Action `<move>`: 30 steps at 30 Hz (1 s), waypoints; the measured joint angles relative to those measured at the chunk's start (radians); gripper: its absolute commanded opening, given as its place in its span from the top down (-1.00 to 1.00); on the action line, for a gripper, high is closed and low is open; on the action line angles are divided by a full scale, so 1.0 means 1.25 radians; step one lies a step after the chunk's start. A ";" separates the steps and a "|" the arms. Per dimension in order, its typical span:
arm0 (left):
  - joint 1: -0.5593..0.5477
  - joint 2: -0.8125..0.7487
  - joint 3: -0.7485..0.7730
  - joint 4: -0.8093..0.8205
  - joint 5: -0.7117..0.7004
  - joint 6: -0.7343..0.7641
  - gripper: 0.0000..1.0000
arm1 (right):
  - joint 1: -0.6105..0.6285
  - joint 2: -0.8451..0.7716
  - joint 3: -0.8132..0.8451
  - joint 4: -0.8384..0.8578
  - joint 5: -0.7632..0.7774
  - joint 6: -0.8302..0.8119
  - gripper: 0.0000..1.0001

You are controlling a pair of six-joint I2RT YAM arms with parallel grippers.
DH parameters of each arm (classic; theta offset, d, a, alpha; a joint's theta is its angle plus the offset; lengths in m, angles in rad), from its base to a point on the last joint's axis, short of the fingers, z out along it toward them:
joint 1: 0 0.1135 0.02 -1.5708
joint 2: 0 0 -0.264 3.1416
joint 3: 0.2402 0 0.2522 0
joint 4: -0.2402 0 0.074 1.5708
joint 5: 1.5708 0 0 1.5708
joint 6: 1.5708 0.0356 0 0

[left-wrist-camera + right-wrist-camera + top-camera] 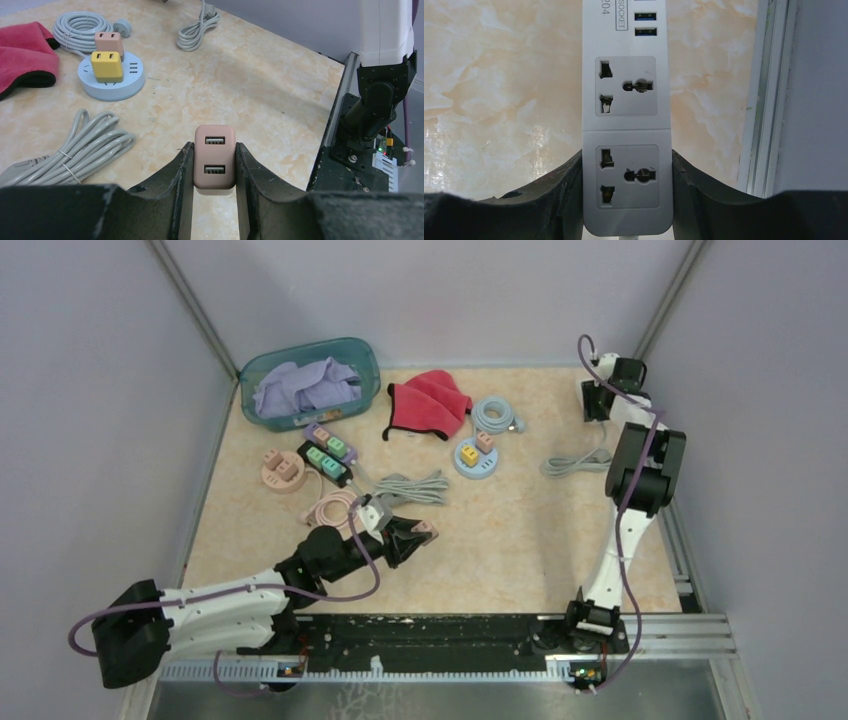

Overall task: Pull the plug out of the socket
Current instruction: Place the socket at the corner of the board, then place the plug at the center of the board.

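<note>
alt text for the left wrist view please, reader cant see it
The left gripper clamps a rounded pink plastic plug with two USB ports over a beige marbled tabletop. Behind, left: a bundled grey cable, a round pale blue socket hub carrying a yellow plug and a pink plug, a coiled grey cable and a red cloth.

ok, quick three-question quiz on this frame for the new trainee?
1. True or false: the left gripper is empty.
2. What does the right gripper hold? A. a mug B. a white power strip C. a screwdriver
3. Fill in: ___ plugs sit on the round blue socket.
Key: 1 false, it clamps the pink plug; 2 B; 3 two.
</note>
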 measured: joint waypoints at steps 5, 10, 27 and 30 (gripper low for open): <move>0.001 0.019 0.000 0.007 0.001 -0.005 0.99 | -0.001 0.008 0.010 -0.011 -0.004 0.000 -0.33; 0.001 0.042 0.000 0.011 0.009 -0.023 0.99 | -0.001 0.008 0.008 -0.027 -0.016 0.005 -0.73; 0.020 0.115 0.001 0.131 0.045 -0.209 0.99 | -0.004 -0.564 -0.380 -0.043 -0.310 -0.068 -0.77; 0.028 0.131 0.001 0.154 0.042 -0.271 0.99 | -0.004 -0.712 -0.472 -0.037 -0.474 -0.076 -0.91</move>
